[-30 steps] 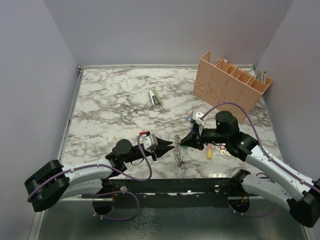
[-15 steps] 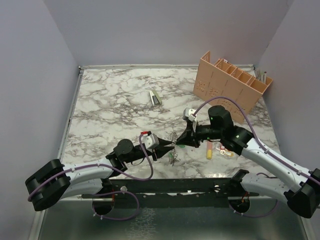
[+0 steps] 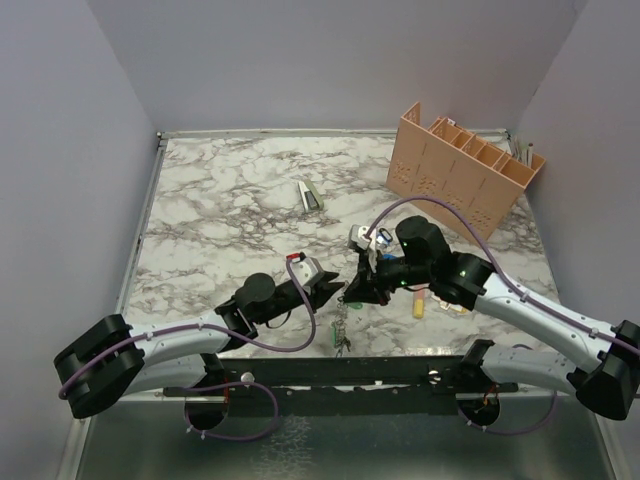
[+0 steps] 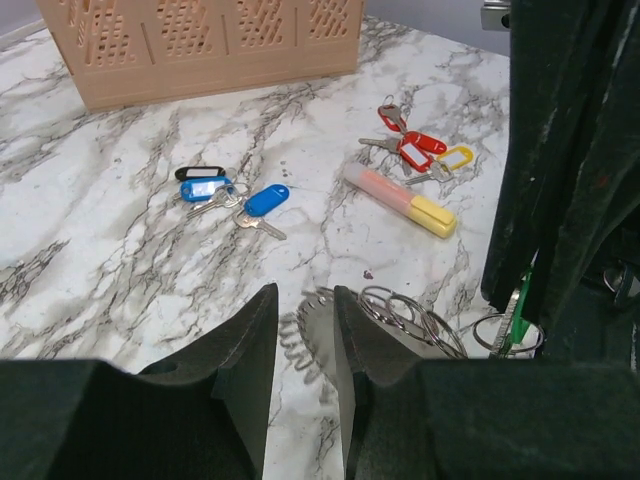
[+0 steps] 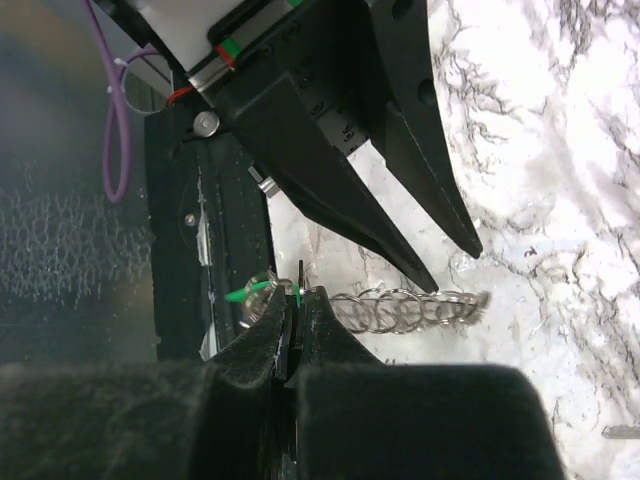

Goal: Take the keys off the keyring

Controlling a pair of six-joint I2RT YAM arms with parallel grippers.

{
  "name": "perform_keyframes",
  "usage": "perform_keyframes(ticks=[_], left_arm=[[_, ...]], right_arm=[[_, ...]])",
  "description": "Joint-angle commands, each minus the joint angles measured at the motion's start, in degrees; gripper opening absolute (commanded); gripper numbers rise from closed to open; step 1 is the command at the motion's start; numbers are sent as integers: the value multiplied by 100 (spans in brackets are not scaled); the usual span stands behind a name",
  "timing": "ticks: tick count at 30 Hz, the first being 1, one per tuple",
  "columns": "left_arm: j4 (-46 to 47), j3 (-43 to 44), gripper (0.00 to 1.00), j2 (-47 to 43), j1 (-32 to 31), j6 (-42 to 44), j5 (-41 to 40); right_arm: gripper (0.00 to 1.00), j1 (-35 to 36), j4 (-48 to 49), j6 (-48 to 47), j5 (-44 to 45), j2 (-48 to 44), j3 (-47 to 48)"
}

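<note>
My right gripper [image 3: 353, 292] [image 5: 297, 298] is shut on the rim of the keyring [image 3: 342, 316] [image 5: 400, 312], a grey coiled metal ring held above the table's near edge. A green-headed key [image 5: 240, 294] [image 4: 519, 322] sits at the gripped spot, and small keys [image 3: 342, 342] dangle below. My left gripper [image 3: 336, 291] [image 4: 305, 295] is open, its tips straddling the ring's opposite edge [image 4: 314, 326] with a gap showing. Blue-headed keys [image 4: 262, 202] lie loose on the marble.
A tan slotted crate [image 3: 462, 170] [image 4: 200, 40] stands at the back right. A pink-and-yellow marker [image 3: 418, 303] [image 4: 402, 199] and a bunch with red and yellow tags [image 4: 422, 152] lie under the right arm. A small grey-green object [image 3: 312, 195] lies mid-table.
The right gripper carried the keyring left toward the left arm. The left gripper moved down and away from the table's near edge, onto the ring's edge, and its jaws widened.
</note>
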Motion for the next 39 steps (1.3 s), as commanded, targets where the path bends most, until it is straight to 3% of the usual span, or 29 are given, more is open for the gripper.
perform_keyframes(ticks=[1,11,24,39], left_arm=[[-56,89,30,-63,18,-51,-186],[-48,46,31,-234,18,-8,56],[45,219,31,51,18,157,1708],[172,132,32,-155,7,118,1786]], right_arm=[[0,65,-15,312,441,49,211],[1,58,-111,91,1279,-179,22],[0,59,-191,-264,1806,-182,-72],[0,59,-227,-667,1672,-88,-70]])
